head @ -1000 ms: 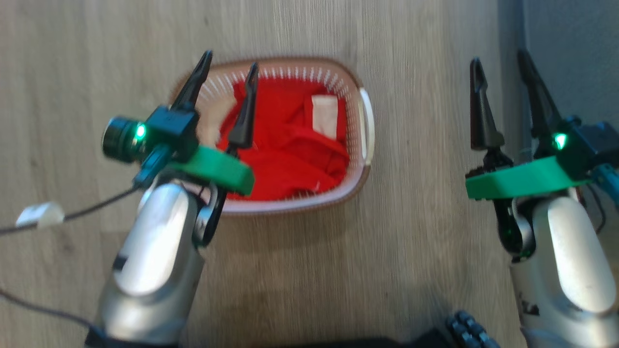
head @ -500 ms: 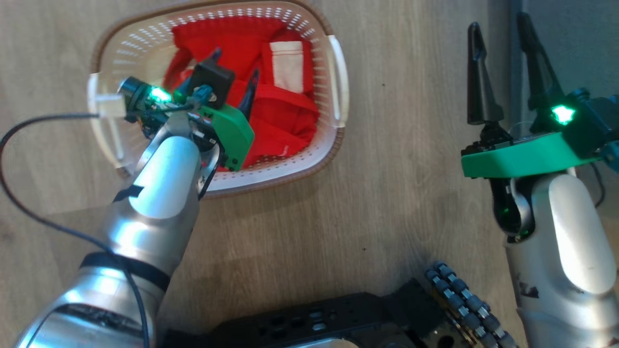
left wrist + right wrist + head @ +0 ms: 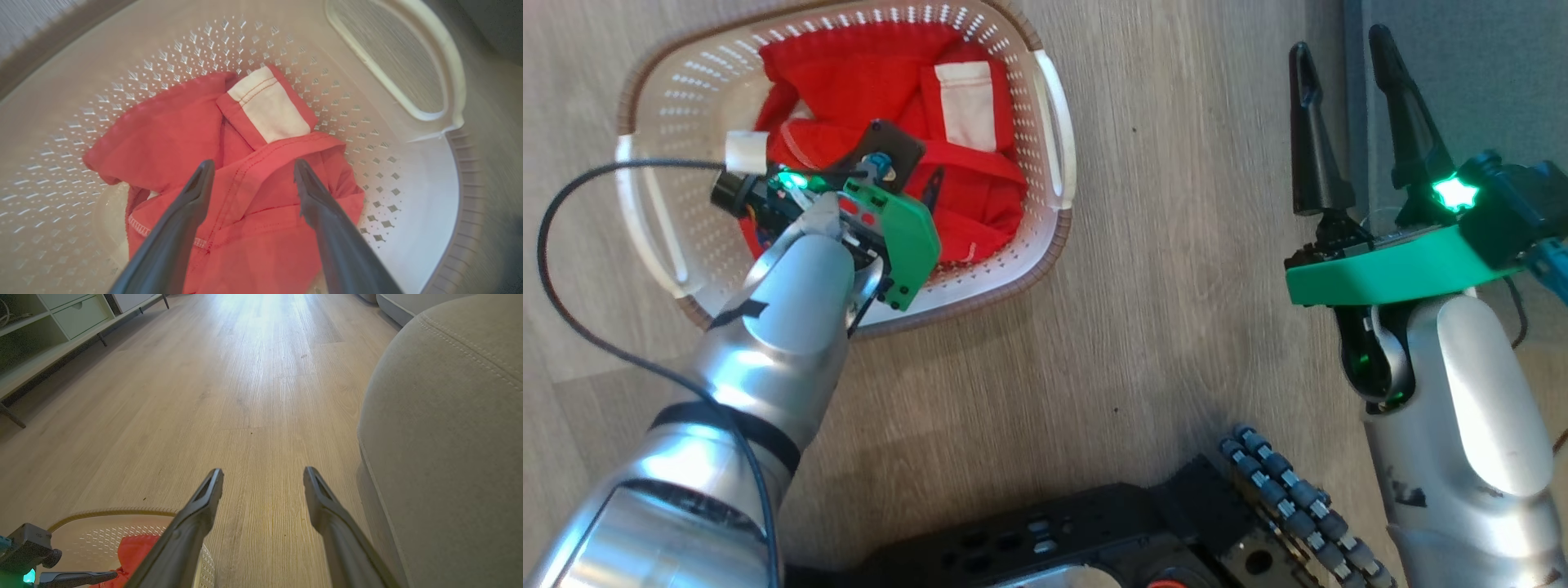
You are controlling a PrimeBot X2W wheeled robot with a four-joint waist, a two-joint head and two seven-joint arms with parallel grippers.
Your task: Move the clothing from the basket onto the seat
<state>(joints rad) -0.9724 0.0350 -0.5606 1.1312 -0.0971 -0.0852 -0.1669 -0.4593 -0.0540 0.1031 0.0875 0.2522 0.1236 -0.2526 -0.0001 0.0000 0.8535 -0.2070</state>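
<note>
The clothing (image 3: pixel 171 134) is soft matt red cloth, the basket (image 3: pixel 367 134) smooth perforated plastic. The floor (image 3: pixel 253 396) looks matt grained wood, the seat (image 3: pixel 449 437) grey woven fabric

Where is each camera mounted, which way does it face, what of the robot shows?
Head view: on head, facing down at basket; left gripper, right gripper.
Left wrist view: on wrist, facing into basket at clothing; own open fingers.
Right wrist view: on wrist, facing along floor beside seat; own open fingers.
All three share basket and clothing.

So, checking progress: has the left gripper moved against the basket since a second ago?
Yes: the left gripper went from over the basket rim down inside, at the clothing.
</note>
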